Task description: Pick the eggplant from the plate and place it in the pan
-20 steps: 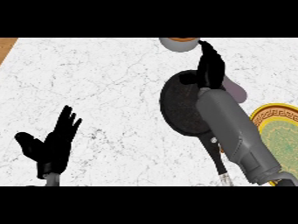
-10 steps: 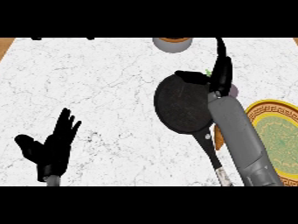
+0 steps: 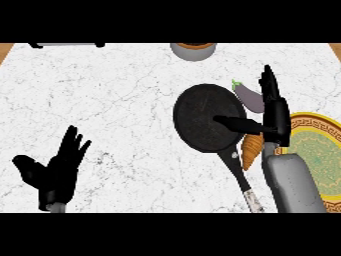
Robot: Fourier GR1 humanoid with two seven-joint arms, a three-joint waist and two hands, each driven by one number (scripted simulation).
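Eggplant [image 3: 251,97] now uncovered, purple, green-stemmed

Worktop [image 3: 114,95]: mostly bare marble across the left and centre, from far edge to near edge; the left hand [image 3: 55,170] stands there, open, fingers up, near the lower left.

Right side crowded. Pan [image 3: 206,117] at centre-right, handle running toward the near edge. Eggplant [image 3: 250,97] just beside the pan's far-right rim. Right hand [image 3: 272,112], fingers straight, between pan and plate [image 3: 328,150]. Croissant [image 3: 251,150] beside the handle.

Bowl [image 3: 193,50] at the far edge, well apart from the pan.
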